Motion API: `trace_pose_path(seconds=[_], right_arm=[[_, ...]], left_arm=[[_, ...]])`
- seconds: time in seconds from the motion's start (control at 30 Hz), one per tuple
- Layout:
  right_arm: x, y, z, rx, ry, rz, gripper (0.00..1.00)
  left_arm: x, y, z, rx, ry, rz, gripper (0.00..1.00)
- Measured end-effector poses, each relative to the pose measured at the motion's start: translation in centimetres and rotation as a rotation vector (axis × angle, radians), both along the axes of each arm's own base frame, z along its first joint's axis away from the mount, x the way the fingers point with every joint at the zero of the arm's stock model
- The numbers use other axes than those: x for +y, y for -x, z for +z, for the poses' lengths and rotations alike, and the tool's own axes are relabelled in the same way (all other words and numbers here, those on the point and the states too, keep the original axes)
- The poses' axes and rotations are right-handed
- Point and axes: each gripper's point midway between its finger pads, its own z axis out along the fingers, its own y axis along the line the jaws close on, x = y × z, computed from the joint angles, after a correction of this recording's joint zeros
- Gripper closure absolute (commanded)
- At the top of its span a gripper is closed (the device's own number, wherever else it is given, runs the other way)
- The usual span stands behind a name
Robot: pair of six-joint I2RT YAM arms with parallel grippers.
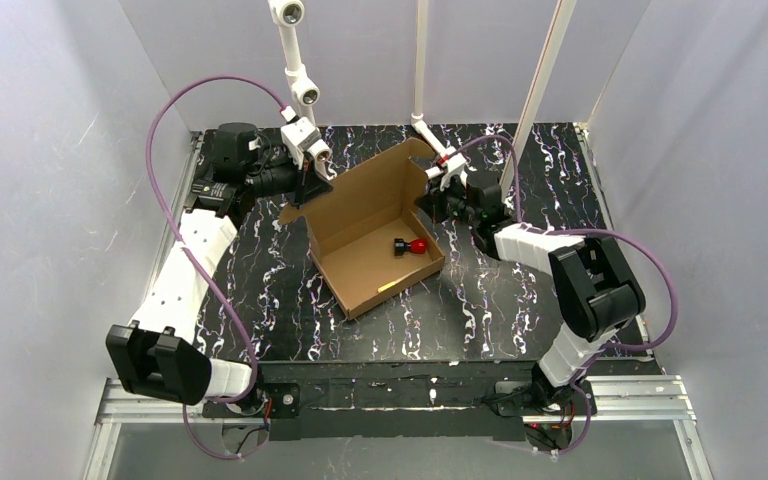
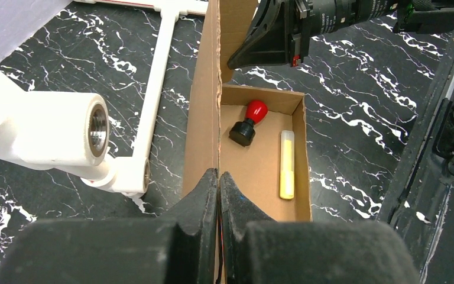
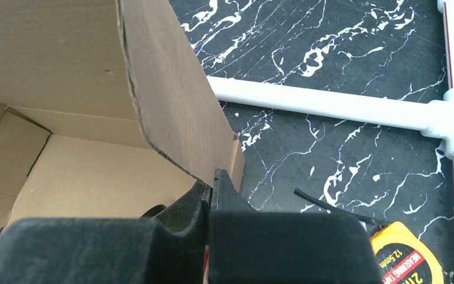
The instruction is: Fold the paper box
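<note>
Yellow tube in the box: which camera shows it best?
Left wrist. The tube lies in full on the floor of the box, beside one side wall, with nothing covering it. Top external shows it only as a thin yellow sliver near the box's near wall. Right wrist shows part of the floor but no tube.
</note>
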Motion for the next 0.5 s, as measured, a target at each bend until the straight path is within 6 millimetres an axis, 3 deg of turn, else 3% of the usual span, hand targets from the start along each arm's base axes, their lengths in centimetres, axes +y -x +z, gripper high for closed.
trace_pose_path(seconds=[0.5], right_arm=[[-0.5,1.6,-0.6,0.062,-0.090,-0.093,0.99]], left_arm=[[-0.3,1.8,-0.4,0.010,0.029,-0.036,1.00]])
